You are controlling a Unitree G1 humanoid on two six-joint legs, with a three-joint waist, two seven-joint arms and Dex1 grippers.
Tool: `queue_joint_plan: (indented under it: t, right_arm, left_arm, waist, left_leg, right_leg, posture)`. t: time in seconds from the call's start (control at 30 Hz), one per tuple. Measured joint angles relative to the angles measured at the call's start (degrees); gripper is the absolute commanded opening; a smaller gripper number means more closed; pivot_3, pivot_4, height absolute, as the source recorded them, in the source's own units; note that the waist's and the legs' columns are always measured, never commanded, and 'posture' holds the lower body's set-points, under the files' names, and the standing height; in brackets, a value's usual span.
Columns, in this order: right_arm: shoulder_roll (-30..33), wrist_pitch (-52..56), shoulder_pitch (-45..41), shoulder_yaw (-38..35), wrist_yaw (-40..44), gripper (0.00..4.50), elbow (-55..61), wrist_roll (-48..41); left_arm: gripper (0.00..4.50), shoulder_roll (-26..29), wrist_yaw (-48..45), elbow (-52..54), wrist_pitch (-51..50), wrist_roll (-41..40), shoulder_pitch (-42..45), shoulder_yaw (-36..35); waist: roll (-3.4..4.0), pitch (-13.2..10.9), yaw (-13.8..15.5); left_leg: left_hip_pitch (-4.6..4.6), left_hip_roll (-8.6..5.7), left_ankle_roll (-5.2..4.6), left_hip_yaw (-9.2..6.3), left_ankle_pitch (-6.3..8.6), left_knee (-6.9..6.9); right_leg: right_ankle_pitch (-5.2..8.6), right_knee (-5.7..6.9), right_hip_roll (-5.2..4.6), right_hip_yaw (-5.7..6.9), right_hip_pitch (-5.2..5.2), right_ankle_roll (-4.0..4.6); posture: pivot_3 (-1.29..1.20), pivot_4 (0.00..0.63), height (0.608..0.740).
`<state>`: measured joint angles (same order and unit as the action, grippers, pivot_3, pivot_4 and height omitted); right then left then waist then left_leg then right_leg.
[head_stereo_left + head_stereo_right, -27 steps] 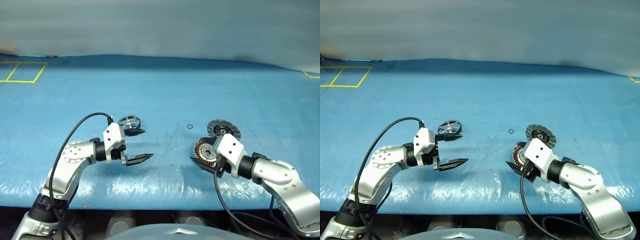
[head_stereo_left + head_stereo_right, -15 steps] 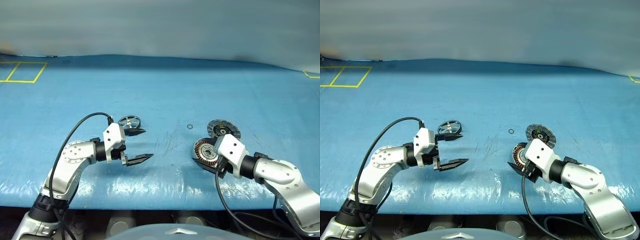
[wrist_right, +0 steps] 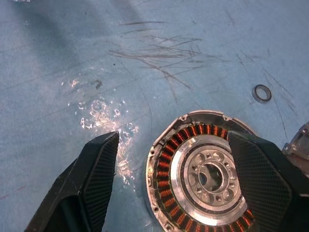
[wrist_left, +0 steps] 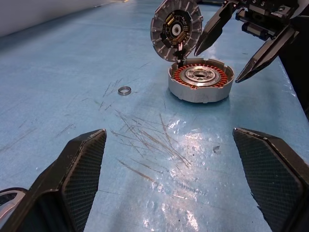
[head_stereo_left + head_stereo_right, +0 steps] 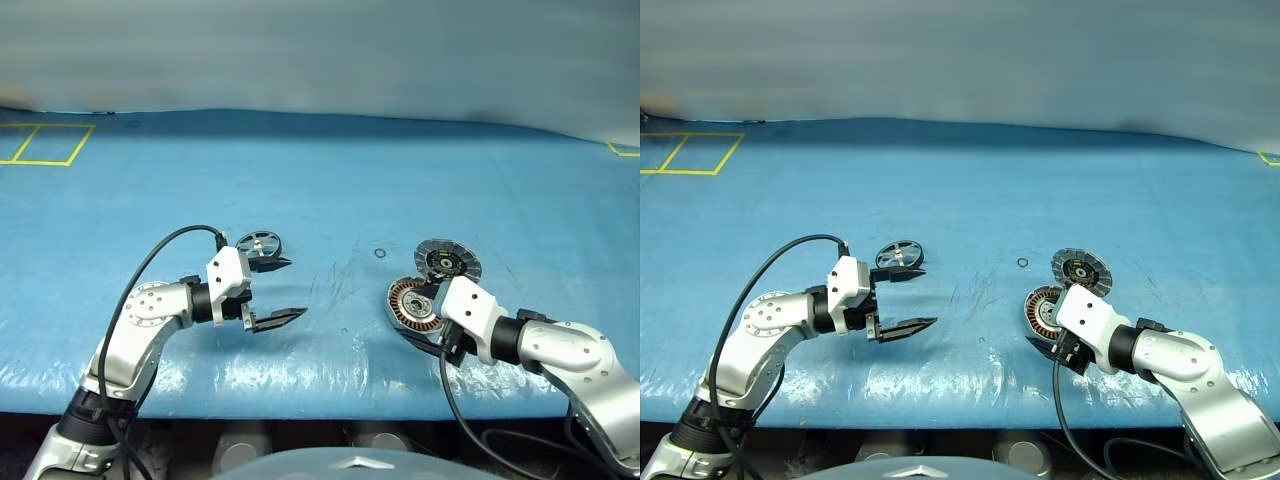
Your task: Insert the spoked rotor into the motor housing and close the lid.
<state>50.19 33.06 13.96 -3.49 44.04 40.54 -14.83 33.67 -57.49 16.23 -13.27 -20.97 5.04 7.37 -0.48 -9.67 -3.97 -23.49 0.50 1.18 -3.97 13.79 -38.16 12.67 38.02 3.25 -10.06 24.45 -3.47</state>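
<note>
— What's the setting?
— A wide table (image 5: 400,170) under a blue cover, scuffed with fine scratches (image 4: 145,140) and shining with glare along the near edge.
— Anything marked on it?
— Yellow tape lines (image 5: 45,143) at the far left, another bit (image 5: 622,150) at the far right.
— Behind?
— A plain pale grey wall (image 5: 320,50).

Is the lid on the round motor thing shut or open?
Open. The lid stands tipped up behind the motor housing, whose copper windings show uncovered.
</note>
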Motion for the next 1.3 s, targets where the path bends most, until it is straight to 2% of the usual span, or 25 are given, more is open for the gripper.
queue_joint_plan:
  t: [0.23,0.9,1.0,1.1,1.13,1.3]
  right_arm:
    - [2.2,0.0,0.0,0.1,1.4,3.79,-2.2,1.3]
    - [6.0,-3.2,-6.3,9.2,5.3,3.79,-8.3,10.0]
    - [5.9,-4.0,-6.7,10.0,5.7,3.2,-8.6,10.4]
    - [6.0,-4.7,-8.0,11.2,6.0,2.18,-9.0,11.9]
    - [6.1,-5.1,-8.3,11.5,6.2,1.99,-9.0,12.1]
    - [5.9,-5.4,-10.5,13.6,7.0,1.99,-9.9,13.7]
  left_arm:
    - [4.48,-0.5,0.2,0.0,0.0,0.3,-0.6,0.1]
    - [4.48,-1.0,2.4,0.0,0.0,1.3,-2.6,1.1]
    - [4.5,-1.0,2.5,0.0,0.0,1.7,-2.8,1.2]
    - [4.5,-1.0,2.5,0.0,0.0,1.9,-2.8,1.2]
    - [4.5,-1.0,2.5,0.0,0.0,1.9,-2.8,1.2]
    - [4.5,-1.6,2.5,0.0,0.1,2.0,-2.7,1.4]
  waist:
    - [-0.02,0.0,0.0]
    - [-0.08,0.0,0.0]
    - [-0.09,0.0,0.0]
    - [-0.13,0.0,0.0]
    - [-0.19,0.1,0.0]
    - [-0.71,0.2,-0.3]
  left_leg:
    - [0.01,0.0,-0.01,0.03,-0.01,-0.02]
    - [0.04,-0.03,-0.04,0.14,-0.02,-0.03]
    - [0.04,-0.03,-0.04,0.14,-0.02,-0.03]
    - [0.1,-0.03,-0.05,0.22,-0.02,-0.03]
    - [0.12,-0.03,-0.05,0.24,-0.02,-0.02]
    - [0.67,0.0,-0.09,0.63,0.0,0.03]
  right_leg:
    - [0.0,0.0,-0.01,0.0,-0.01,0.01]
    - [-0.03,0.0,-0.11,0.0,-0.01,-0.06]
    - [-0.03,0.0,-0.12,0.0,-0.01,-0.05]
    - [-0.03,0.0,-0.18,0.01,-0.02,-0.04]
    - [-0.03,0.0,-0.2,0.02,-0.02,-0.04]
    - [-0.07,0.0,-0.73,0.49,-0.3,-0.09]
  posture:
    - [0.0,0.15,0.74]
    - [0.0,0.15,0.74]
    - [0.0,0.15,0.74]
    - [0.0,0.15,0.74]
    - [0.0,0.15,0.74]
    - [0.0,0.15,0.74]
